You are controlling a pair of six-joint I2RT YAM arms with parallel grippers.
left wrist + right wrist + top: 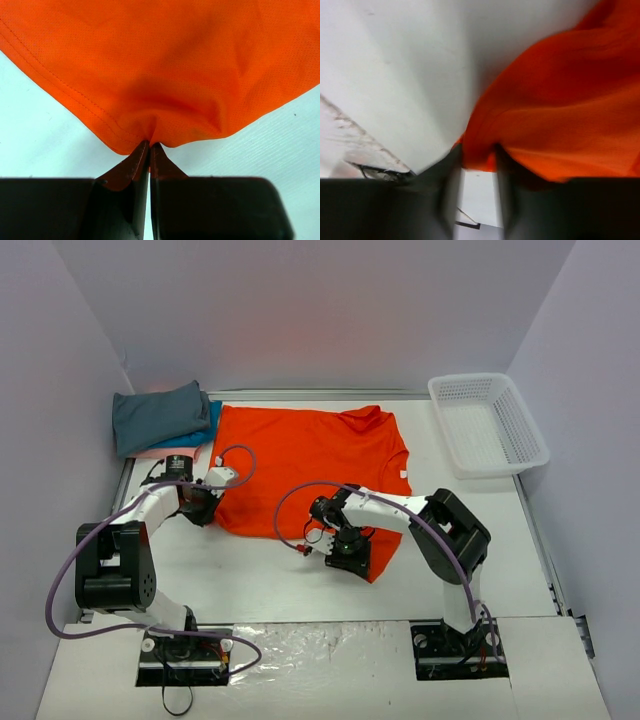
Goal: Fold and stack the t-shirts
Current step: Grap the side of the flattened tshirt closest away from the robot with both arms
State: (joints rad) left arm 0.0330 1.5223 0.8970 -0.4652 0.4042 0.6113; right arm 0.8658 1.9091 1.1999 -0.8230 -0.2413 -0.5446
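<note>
The bright orange t-shirt [305, 465] lies spread on the white table, collar toward the right. My left gripper [207, 502] is shut on its near left hem corner; the left wrist view shows the cloth [165, 70] pinched between the closed fingertips. My right gripper [345, 552] grips the near right corner, lifted slightly; the right wrist view is blurred, with orange cloth [555, 115] between the fingers. A folded stack sits at the back left: a dark grey-teal shirt [158, 415] on a bright blue one [211, 414] and a pale pink one [165, 450].
A white mesh basket [488, 424] stands at the back right. Pale walls enclose the table on three sides. A shiny sheet [320, 655] covers the near edge between the arm bases.
</note>
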